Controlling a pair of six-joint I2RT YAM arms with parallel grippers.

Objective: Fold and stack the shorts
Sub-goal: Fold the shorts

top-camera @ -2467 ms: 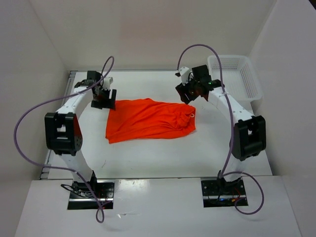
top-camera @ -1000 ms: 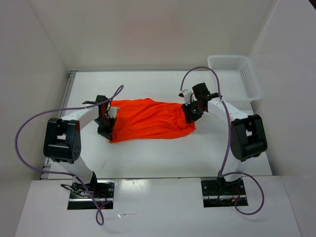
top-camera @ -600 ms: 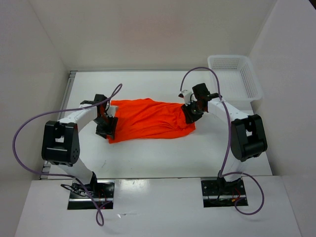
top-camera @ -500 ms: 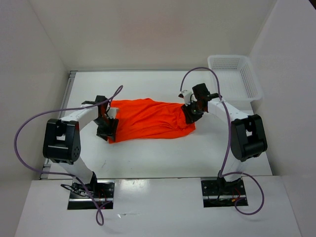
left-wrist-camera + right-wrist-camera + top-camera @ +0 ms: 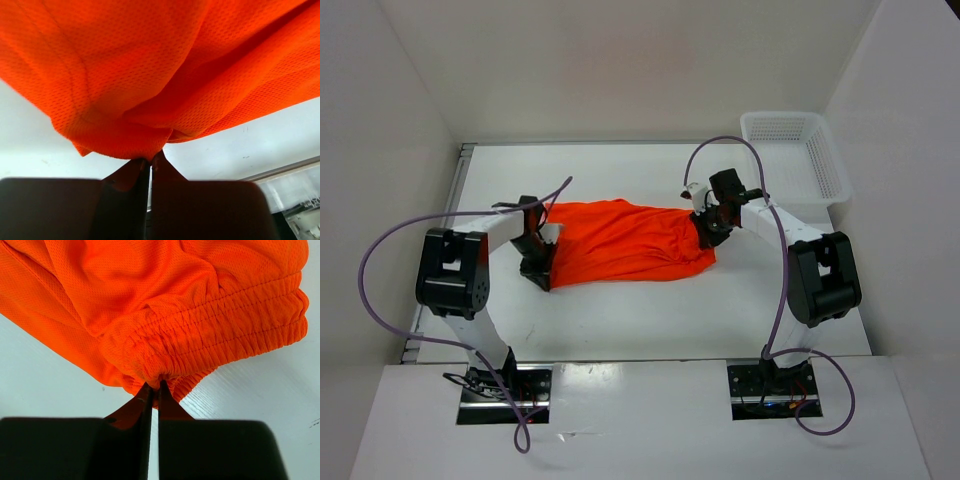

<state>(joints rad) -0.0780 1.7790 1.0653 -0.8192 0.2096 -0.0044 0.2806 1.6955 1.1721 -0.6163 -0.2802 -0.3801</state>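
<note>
The bright orange shorts (image 5: 620, 240) lie spread across the middle of the white table. My left gripper (image 5: 540, 268) is at their near-left corner, shut on a pinch of the hem (image 5: 145, 152). My right gripper (image 5: 705, 232) is at their right end, shut on the gathered elastic waistband (image 5: 160, 377). In the left wrist view the mesh fabric (image 5: 150, 65) hangs above the closed fingers (image 5: 131, 176). In the right wrist view the closed fingers (image 5: 134, 412) meet under the waistband. No drawstring shows.
A white plastic basket (image 5: 795, 155) stands at the back right corner of the table (image 5: 650, 310). White walls close in on the left, back and right. Purple cables loop from both arms.
The left gripper slid toward the near-left corner of the shorts and closed on the hem. The right gripper moved across and down and closed on the waistband.
</note>
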